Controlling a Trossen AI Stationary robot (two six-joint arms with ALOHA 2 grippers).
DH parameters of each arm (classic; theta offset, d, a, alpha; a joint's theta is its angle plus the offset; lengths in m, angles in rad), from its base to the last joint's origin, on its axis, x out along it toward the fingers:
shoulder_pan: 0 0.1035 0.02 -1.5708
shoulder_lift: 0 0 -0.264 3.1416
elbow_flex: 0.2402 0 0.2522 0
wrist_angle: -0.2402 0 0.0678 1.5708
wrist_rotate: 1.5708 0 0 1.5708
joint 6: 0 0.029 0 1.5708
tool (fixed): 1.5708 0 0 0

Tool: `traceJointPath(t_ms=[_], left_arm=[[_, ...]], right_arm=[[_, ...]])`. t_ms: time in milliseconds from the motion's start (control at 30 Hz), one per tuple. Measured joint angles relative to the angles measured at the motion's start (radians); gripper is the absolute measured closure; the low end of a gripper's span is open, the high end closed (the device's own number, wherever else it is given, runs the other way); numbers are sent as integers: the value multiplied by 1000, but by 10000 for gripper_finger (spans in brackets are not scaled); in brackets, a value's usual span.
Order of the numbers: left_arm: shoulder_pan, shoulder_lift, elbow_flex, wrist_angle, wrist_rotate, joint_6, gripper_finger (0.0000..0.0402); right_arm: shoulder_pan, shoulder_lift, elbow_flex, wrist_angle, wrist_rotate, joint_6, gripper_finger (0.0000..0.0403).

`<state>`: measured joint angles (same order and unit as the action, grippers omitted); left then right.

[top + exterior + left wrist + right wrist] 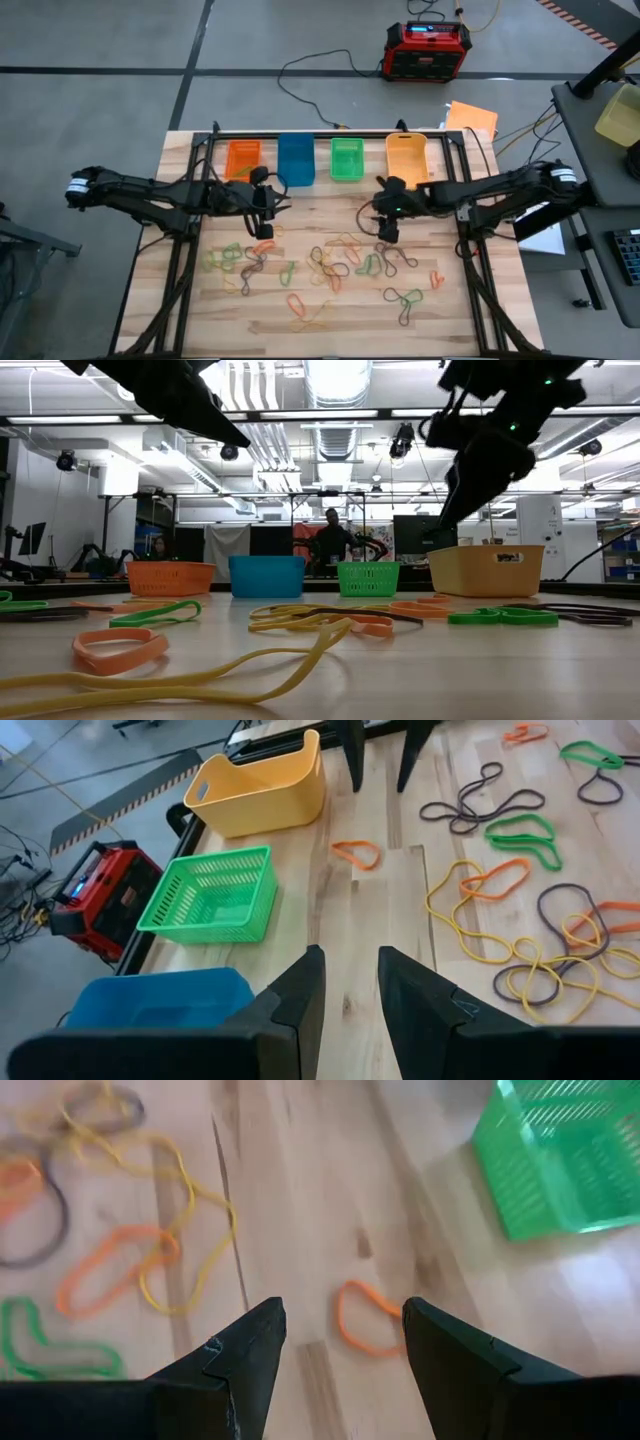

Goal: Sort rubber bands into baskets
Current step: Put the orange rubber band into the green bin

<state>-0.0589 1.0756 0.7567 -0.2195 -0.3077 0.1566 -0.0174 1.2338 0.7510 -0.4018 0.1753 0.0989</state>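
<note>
Four small rectangular plastic baskets stand in a row along the far edge of the pale wooden worktop (pixel 450 320): an orange basket (pixel 242 158), a blue basket (pixel 296 159), a green mesh basket (pixel 347 159) and a slightly larger yellow-orange basket (pixel 406 160). Many thin rubber bands (pixel 330 265) in green, orange, yellow and black lie loose across the middle of the worktop, some overlapping in tangles, one seen inside the orange basket.

The left hand (pixel 267 226) hangs above the worktop in front of the orange and blue baskets, close to the bands at the left end of the scatter. Its wrist view shows its two dark fingers (pixel 300 995) spread with a narrow gap, nothing between them. The right hand (pixel 387 231) hangs in front of the gap between the green and yellow-orange baskets. Its fingers (pixel 245 1345) are spread wide and empty, and a single small orange rubber band (pixel 365 1318) lies on the wood below the gap, near the green basket.

Beyond the worktop, a red-and-black box (pixel 427 51) sits on the grey floor with cables running from it.
</note>
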Motion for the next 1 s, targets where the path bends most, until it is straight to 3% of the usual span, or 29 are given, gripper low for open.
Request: traceJointPath(t_ms=[333,767,1000], left_arm=[[0,0,0,2,0,0,320],[0,0,0,3,-1,0,320],[0,0,0,3,-27,8,320]], right_arm=[[-3,203,47,-12,3,-29,204],[-56,330,48,42,26,-53,204],[-93,378,51,69,-71,-75,233]])
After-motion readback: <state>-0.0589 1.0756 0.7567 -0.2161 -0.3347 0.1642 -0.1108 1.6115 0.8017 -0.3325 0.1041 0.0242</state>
